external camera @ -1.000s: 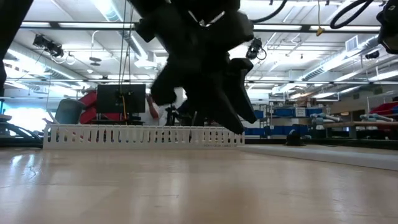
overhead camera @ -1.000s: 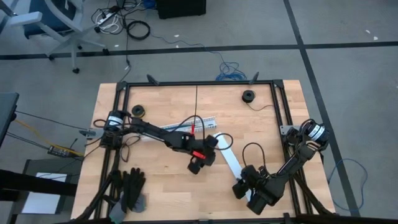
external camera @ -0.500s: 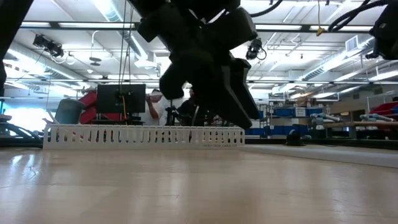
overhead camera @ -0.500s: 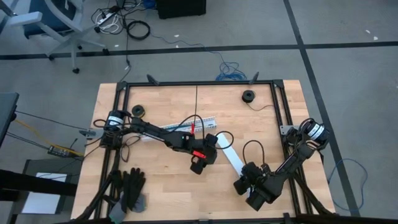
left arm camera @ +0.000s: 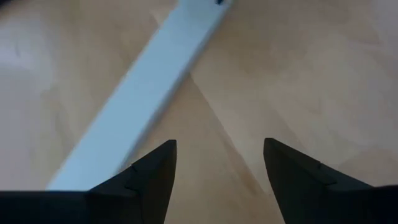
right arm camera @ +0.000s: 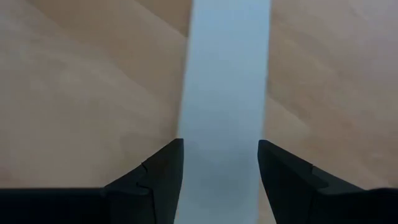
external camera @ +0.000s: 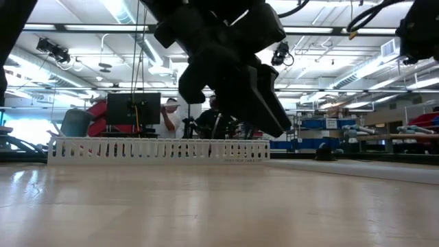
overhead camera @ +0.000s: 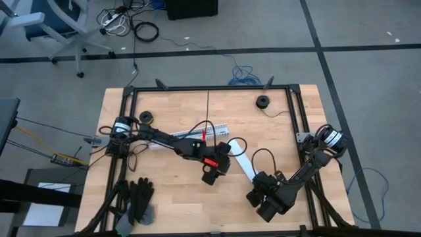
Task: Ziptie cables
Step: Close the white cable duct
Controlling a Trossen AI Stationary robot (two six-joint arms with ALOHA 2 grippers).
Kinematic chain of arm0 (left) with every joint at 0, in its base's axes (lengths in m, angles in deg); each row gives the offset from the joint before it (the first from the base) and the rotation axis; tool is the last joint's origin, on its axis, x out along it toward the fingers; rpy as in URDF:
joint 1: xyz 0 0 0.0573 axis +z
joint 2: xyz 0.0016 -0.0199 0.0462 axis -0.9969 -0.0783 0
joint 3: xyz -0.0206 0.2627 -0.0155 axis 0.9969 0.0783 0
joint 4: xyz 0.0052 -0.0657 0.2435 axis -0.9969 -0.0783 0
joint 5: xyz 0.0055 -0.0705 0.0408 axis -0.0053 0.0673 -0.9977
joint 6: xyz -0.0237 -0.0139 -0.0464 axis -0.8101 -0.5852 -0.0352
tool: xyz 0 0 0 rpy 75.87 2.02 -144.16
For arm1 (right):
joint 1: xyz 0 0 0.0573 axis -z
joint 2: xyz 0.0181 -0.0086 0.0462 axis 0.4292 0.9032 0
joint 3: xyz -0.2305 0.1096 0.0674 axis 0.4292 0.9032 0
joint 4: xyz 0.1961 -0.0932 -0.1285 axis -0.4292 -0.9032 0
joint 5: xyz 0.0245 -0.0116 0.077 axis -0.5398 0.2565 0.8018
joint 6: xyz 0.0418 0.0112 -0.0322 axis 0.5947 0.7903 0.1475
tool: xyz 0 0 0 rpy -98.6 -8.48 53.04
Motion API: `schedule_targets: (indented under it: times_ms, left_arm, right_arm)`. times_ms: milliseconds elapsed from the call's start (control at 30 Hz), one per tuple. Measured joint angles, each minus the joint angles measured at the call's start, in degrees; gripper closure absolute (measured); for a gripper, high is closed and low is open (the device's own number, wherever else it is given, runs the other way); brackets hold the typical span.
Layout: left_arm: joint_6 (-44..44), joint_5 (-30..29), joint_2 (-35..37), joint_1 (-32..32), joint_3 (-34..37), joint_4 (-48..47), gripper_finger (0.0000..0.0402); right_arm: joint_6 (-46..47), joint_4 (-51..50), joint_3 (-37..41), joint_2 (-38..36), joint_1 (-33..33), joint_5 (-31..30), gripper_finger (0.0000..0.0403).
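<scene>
A flat white strip point(overhead camera: 242, 163) lies slantwise on the wooden table, right of centre; it also shows in the low view point(external camera: 357, 171). My right gripper point(overhead camera: 255, 192) is at the strip's near end, shut on it point(right arm camera: 221, 149). My left gripper point(overhead camera: 212, 174) hovers open above bare wood just left of the strip's far half point(left arm camera: 143, 93), with nothing between its fingers point(left arm camera: 221, 155). In the low view it hangs clear of the table point(external camera: 236, 116). The cables are in view. My right gripper has the white strip between its two fingers, one on each long edge point(right arm camera: 186, 134), close to the strip's near end. The fingers come steeply from above and lie across the strip, which fills the gap from finger to finger. The rest of the strip lies flat on the table.
A long white slotted channel point(overhead camera: 197, 133) lies behind my left arm, also seen in the low view point(external camera: 158, 149). Two black rolls point(overhead camera: 263, 101) point(overhead camera: 146, 117) sit toward the far edge. Black gloves point(overhead camera: 138, 197) lie at the near left. People stand in the room beyond point(external camera: 171, 113).
My left gripper has rolled a little about its own line while staying in place above the table. My right gripper has turned a little at the strip's near end. The strip has stayed where it was.
</scene>
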Motion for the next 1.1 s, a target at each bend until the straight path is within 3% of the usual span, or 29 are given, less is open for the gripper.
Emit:
schedule_targets:
  times_ms: [400, 767, 1100]
  left_arm:
    - [2.18, 1.22, 0.0, 2.0, 0.0, 0.75, 0.0184]
    - [-4.93, 4.47, 0.0, 1.74, 0.59, -0.63, 0.0184]
    - [-8.26, 4.48, 0.0, 1.48, 0.59, -0.73, 0.023]
  right_arm:
    - [7.41, -3.66, -1.36, 0.0, -3.28, -1.66, 0.0213]
    - [11.33, -7.52, -1.36, 0.0, -2.83, -1.45, 0.0213]
    - [11.13, -7.37, -1.36, 0.0, 0.26, -0.77, 0.0209]
